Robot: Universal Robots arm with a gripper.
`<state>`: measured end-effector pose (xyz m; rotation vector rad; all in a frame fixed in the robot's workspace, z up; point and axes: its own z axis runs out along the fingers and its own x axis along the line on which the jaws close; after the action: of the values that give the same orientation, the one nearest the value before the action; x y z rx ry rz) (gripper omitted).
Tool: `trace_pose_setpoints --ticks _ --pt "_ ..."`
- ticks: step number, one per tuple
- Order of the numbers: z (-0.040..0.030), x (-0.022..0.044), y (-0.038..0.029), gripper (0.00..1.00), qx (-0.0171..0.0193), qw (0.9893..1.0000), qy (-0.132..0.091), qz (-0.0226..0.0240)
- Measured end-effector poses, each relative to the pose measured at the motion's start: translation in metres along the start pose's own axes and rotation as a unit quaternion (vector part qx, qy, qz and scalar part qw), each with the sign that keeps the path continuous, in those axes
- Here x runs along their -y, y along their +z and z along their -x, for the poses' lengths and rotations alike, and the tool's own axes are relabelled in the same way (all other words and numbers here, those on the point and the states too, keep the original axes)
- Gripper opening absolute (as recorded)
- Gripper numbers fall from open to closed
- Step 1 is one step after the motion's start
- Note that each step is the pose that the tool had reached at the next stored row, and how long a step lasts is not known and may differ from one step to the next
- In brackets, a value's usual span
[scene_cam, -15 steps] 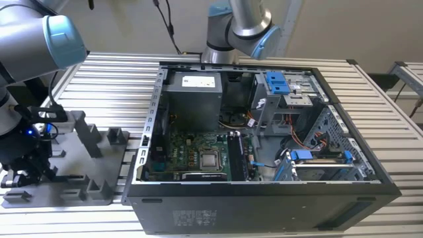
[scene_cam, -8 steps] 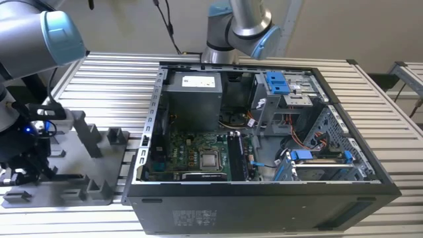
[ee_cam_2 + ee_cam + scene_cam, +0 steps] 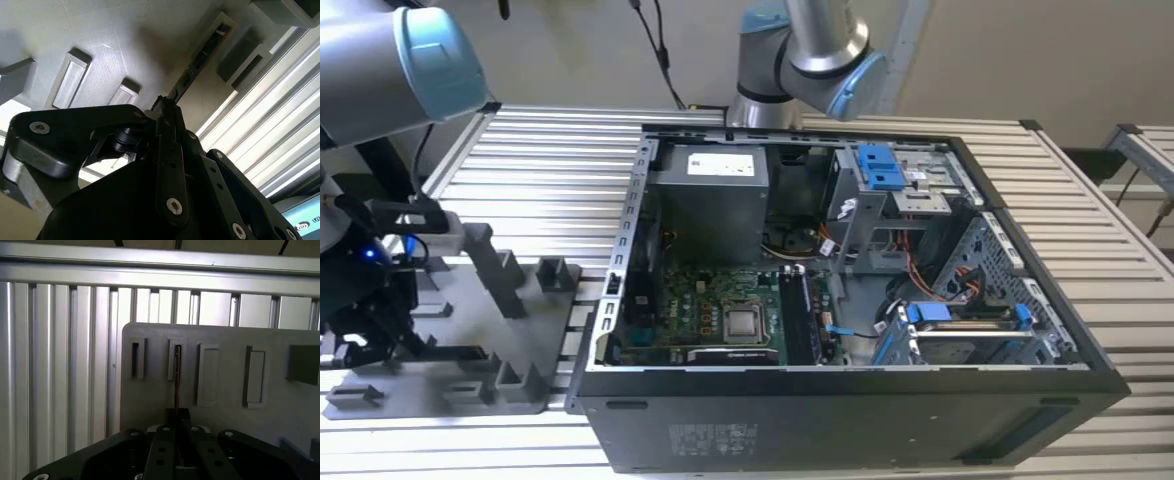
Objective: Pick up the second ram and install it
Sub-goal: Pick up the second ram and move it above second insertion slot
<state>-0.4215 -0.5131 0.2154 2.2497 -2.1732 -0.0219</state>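
Slatted silver aluminium table (image 3: 560,150) under everything, with the open black computer case (image 3: 854,430) on it and the grey plastic fixture plate (image 3: 150,400) with its raised slots beside that, towards the exterior view's left. So my black two-finger claw (image 3: 177,416) was closed down to a sliver, pinching the middle of the second ram (image 3: 177,385), that long thin dark memory stick, while its far end sat in one slot (image 3: 171,362) of the fixture plate. Both wrist views had it edge-on, long axis running straight from the slot into my fingertips, in line with the claw. My guess: light and stiff but fragile, so squeeze the flat board near its middle, go easy on the chips, and don't twist it.
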Motion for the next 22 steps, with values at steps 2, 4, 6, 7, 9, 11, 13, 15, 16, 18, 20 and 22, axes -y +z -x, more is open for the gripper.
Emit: trace_pose_setpoints --ticks 2,4,6,7,9,11,13,15,16,18,20,22 --pt "0.0000 -0.0001 -0.0036 0.14 0.0000 1.0000 0.000 0.0000" --pt "0.0000 -0.0001 -0.0073 0.14 0.0000 1.0000 0.000 0.0000" --pt "0.0000 -0.0002 -0.0109 0.14 0.0000 1.0000 0.000 0.0000" --pt "-0.0001 -0.0001 -0.0123 0.14 0.0001 1.0000 0.000 0.0000" --pt "-0.0001 -0.0002 -0.0157 0.14 0.0000 1.0000 0.000 0.0000" --pt "0.0000 -0.0003 -0.0184 0.14 0.0000 1.0000 0.000 0.0000" --pt "0.0001 -0.0004 -0.0207 0.14 0.0000 1.0000 0.000 0.0000" --pt "0.0001 -0.0005 -0.0228 0.14 0.0001 1.0000 0.000 0.0000" --pt "0.0001 -0.0005 -0.0240 0.14 0.0000 1.0000 0.000 -0.0001" --pt "0.0000 -0.0006 -0.0268 0.14 0.0000 1.0000 0.000 0.0000" --pt "-0.0001 -0.0005 -0.0294 0.14 0.0000 1.0000 0.000 0.0000" --pt "0.0000 -0.0005 -0.0327 0.14 0.0000 1.0000 0.000 0.0000"
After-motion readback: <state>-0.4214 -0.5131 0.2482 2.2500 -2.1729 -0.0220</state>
